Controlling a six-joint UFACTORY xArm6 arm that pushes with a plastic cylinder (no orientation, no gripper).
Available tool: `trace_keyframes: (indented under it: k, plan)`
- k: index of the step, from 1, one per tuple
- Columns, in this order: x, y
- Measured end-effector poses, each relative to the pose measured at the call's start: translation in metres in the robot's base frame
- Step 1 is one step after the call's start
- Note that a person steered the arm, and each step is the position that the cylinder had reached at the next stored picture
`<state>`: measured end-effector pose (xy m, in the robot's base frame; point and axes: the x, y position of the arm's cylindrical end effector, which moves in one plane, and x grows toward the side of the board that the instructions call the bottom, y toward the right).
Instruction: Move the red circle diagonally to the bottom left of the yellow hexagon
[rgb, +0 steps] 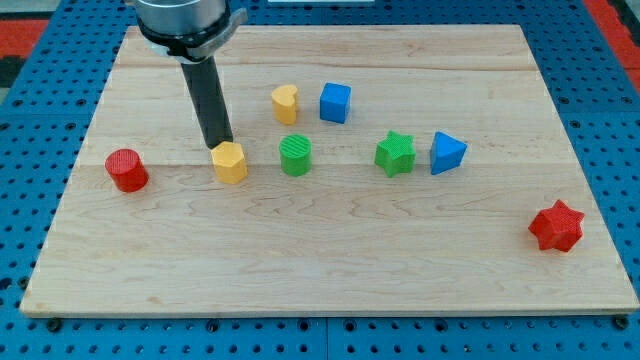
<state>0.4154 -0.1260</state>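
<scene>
Tip (220, 146) touching yellow hexagon (230, 162), red circle (127, 170) left

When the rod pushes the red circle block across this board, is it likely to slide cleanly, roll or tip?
The red circle stands upright on its flat end, short and squat, so it will probably slide rather than tip or roll. Its round side may let it slip off my tip if pushed off-centre. It looks like small, rigid plastic, likely light on the smooth wooden board.
</scene>
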Motion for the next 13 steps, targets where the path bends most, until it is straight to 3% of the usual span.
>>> trace_keyframes:
  k: [1,2,4,5,6,7,8,9,10,11,13]
  plan:
    - [-0.003,-0.083]
    - [0.013,-0.117]
    - [0.089,-0.018]
    - [0.090,-0.114]
    - [0.152,-0.110]
    - [0.199,-0.036]
    - [0.181,0.001]
    - [0.150,-0.024]
    - [0.151,-0.019]
    - [0.186,0.068]
    - [0.193,0.181]
